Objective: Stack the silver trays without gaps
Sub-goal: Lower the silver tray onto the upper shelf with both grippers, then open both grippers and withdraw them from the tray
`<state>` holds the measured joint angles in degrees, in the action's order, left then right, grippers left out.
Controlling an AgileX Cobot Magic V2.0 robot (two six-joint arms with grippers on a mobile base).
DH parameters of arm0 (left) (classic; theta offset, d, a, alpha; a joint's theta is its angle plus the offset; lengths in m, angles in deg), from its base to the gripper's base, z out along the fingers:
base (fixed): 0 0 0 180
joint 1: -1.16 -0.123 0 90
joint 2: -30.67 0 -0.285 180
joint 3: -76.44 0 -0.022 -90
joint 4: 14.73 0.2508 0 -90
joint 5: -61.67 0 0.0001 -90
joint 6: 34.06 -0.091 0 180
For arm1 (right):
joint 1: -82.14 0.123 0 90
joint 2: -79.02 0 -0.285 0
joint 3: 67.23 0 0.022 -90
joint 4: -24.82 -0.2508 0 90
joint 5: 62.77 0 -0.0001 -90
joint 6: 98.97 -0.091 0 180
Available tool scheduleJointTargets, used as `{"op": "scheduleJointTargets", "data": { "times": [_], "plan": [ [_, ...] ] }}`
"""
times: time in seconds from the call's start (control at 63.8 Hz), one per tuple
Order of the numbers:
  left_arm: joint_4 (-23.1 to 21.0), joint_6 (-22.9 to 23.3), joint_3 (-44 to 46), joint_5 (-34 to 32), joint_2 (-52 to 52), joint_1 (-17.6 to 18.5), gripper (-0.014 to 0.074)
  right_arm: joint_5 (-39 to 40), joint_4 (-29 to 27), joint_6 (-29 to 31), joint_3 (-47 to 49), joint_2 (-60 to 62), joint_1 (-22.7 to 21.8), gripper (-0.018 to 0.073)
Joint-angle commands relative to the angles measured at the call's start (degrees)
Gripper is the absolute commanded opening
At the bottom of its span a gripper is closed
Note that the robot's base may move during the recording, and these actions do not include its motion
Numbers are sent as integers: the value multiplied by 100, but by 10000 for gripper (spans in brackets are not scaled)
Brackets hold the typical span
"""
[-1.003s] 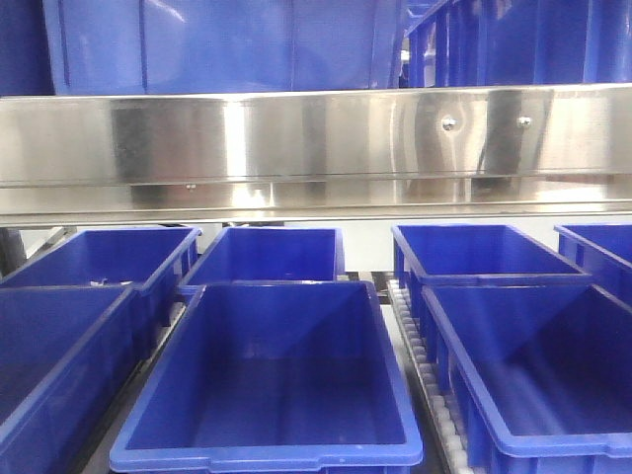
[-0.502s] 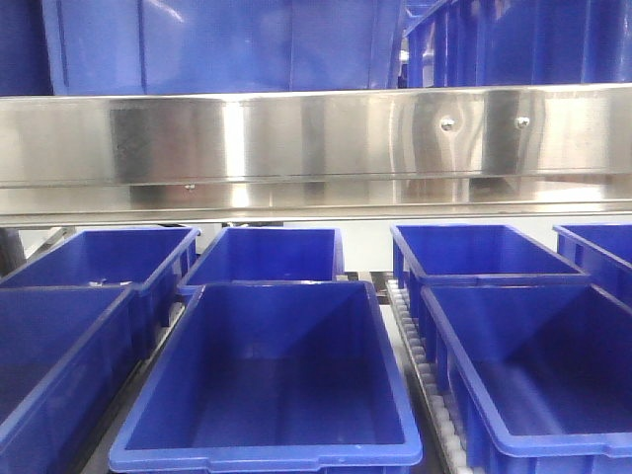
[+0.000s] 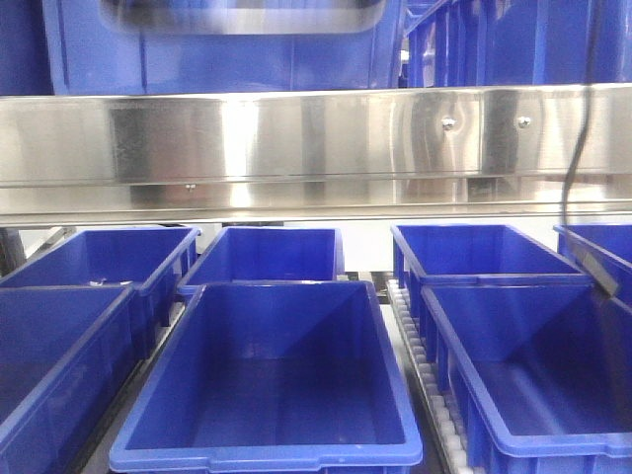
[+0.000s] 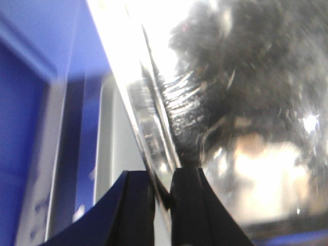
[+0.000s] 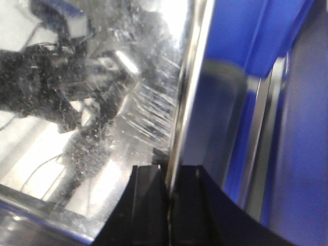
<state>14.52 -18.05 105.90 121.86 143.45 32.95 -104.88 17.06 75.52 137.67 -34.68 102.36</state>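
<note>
A silver tray (image 3: pixel 242 17) shows blurred at the top edge of the front view, in front of the upper blue bins. My left gripper (image 4: pixel 162 192) is shut on the tray's thin left rim (image 4: pixel 148 123); the tray's shiny scratched inside (image 4: pixel 246 102) fills the right of that view. My right gripper (image 5: pixel 169 187) is shut on the tray's right rim (image 5: pixel 189 77), with the mirror-like inside (image 5: pixel 92 92) to its left. A second tray shows blurred beyond the held one. The grippers themselves do not show in the front view.
A long steel beam with screws (image 3: pixel 316 148) runs across the front view. Several deep blue bins (image 3: pixel 272 375) stand below it, on roller tracks (image 3: pixel 425 375). More blue bins (image 3: pixel 494 39) stand above. A dark cable (image 3: pixel 578 118) hangs at the right.
The silver tray has come into the top of the front view, where only blue bins showed before. A dark cable now hangs at the right.
</note>
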Motion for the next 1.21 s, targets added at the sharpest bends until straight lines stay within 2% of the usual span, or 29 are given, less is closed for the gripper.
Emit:
{"op": "scheduleJointTargets", "data": {
  "times": [0.0,0.125,0.533,0.627,0.768,0.846,1.019,1.113,1.191],
  "plan": [
    [-142,-92,-167,-697,-12,79,-4,218,-261,153,52,-51,155,-80],
    [-167,-92,-324,-1048,-3,9,-4,218,-271,153,52,-171,155,-80],
    [-206,-92,-324,-1036,12,0,-4,34,-271,153,52,-350,155,-71],
    [-206,-92,-324,-1073,12,0,-1,73,-271,153,52,-350,155,33],
    [-206,-82,-324,-1157,12,0,62,163,-271,153,52,-350,155,344],
    [-206,-44,-312,-1160,12,0,112,220,-271,153,52,-350,155,406],
    [-192,-32,-227,-1246,-147,0,199,206,-271,153,138,-229,155,361],
    [-164,51,-117,-1357,-384,0,188,179,-246,153,253,-26,155,306],
    [-150,232,11,-1454,-632,0,142,194,-143,153,377,213,155,238]
  ]
}}
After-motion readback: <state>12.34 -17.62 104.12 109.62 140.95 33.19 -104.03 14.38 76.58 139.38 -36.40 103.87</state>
